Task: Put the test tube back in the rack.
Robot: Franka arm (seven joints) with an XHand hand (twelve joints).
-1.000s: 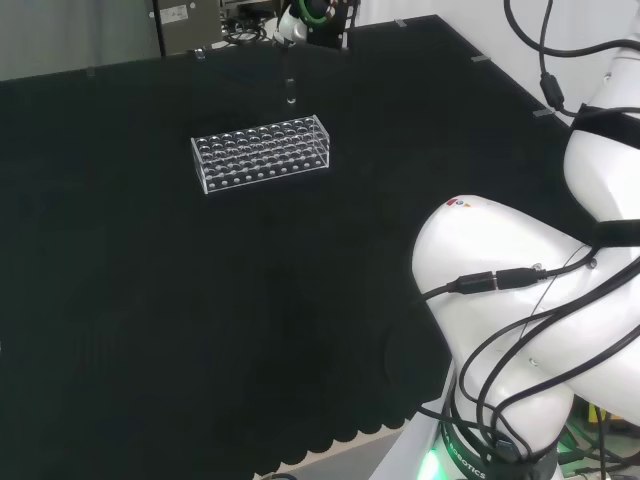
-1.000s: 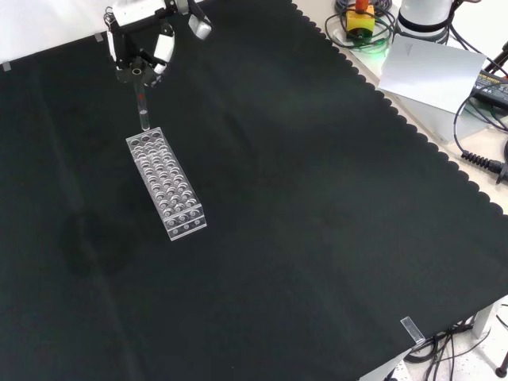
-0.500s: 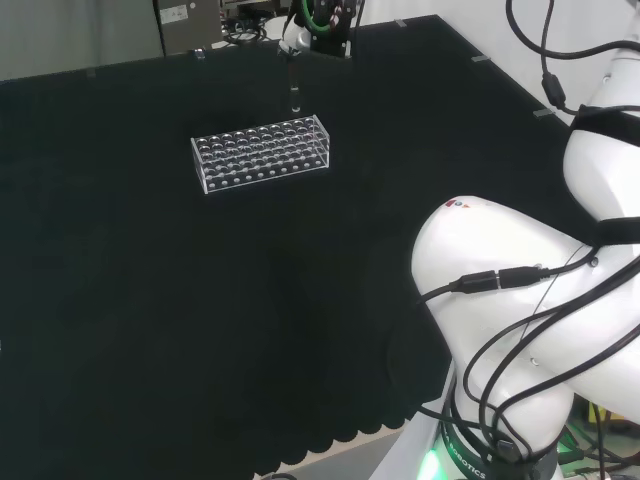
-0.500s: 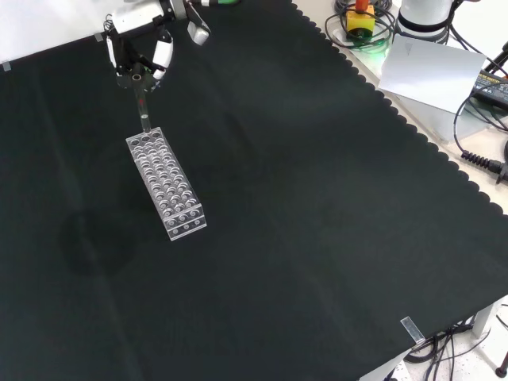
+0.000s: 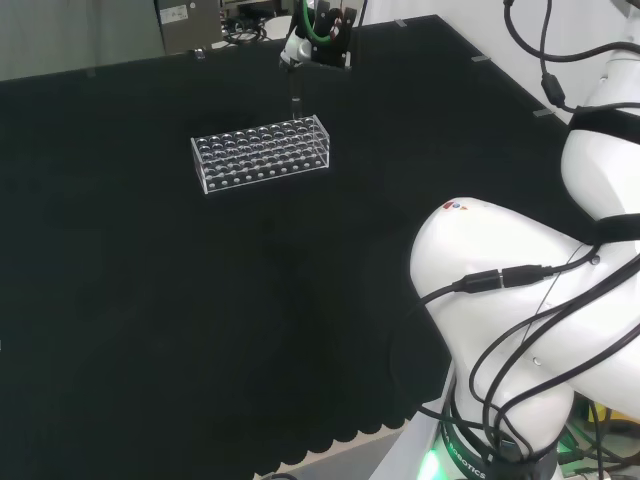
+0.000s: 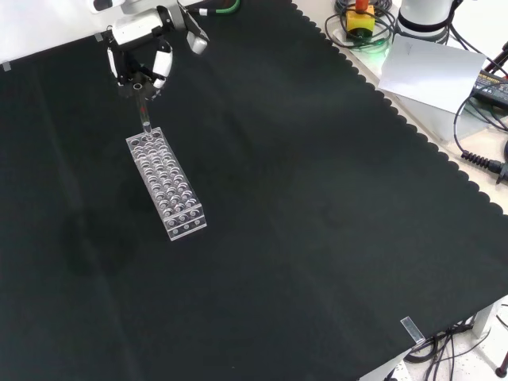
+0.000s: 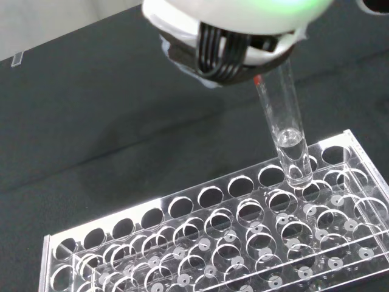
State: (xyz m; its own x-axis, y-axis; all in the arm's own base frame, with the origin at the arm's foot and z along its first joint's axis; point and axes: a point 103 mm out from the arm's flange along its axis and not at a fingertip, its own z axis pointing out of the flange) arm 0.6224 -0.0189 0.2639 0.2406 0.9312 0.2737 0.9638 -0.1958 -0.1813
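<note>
Overhead, robot hand [image 6: 141, 62] pinches clear tube [image 7: 287, 129] above perforated rack [image 7: 225, 243].

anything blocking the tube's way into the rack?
Nothing visible does. The hand holds the test tube upright with its bottom just above the rack, near one end. The holes below it look open, and no other tubes stand in the rack.
</note>
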